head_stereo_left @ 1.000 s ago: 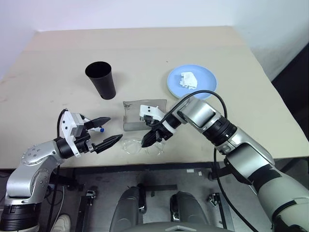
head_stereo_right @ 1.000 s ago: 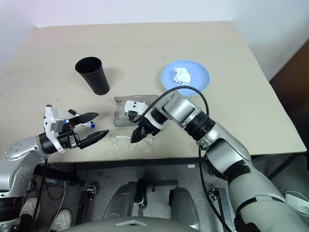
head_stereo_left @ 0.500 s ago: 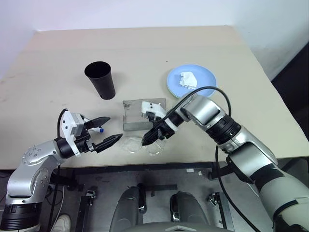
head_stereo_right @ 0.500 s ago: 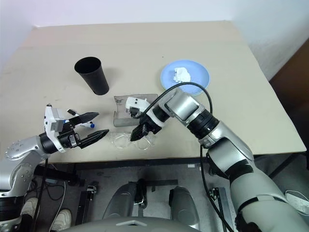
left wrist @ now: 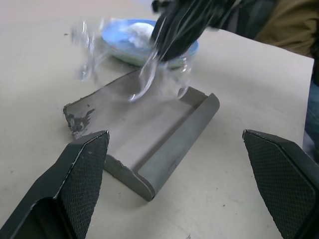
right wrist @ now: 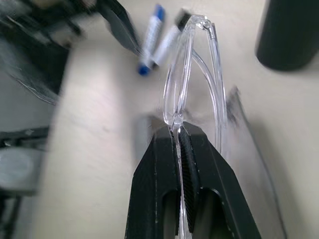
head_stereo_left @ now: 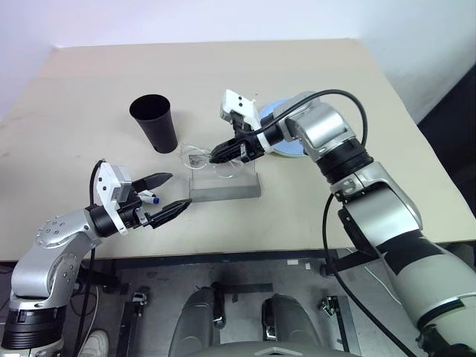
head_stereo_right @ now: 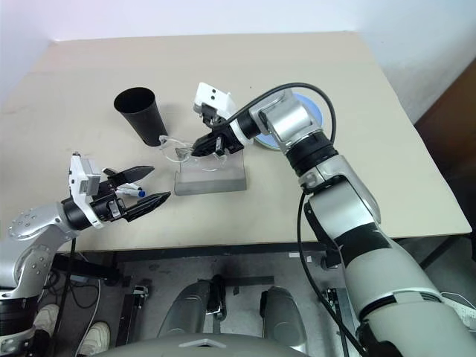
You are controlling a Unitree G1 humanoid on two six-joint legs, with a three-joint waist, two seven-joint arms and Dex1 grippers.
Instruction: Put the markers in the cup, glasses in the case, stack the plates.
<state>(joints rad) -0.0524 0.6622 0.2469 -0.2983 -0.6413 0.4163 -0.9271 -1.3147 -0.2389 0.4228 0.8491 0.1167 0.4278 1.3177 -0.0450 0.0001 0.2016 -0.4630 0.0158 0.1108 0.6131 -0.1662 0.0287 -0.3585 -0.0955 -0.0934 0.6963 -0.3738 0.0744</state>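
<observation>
My right gripper is shut on the clear glasses by the bridge and holds them in the air, just above the far edge of the open grey case. The black cup stands upright to the left of them. Two markers, one with blue ends and one with a black cap, lie side by side close to my left gripper. That gripper hovers open and empty at the table's front left and points at the case. The plates sit behind my right arm, the blue one on top.
A crumpled white tissue lies on the blue plate. The table's front edge runs just below my left gripper. Bare tabletop stretches across the back and the right side.
My right gripper has lifted the glasses off the table in front of the case and carried them up and away over it. My left gripper has stayed where it was.
</observation>
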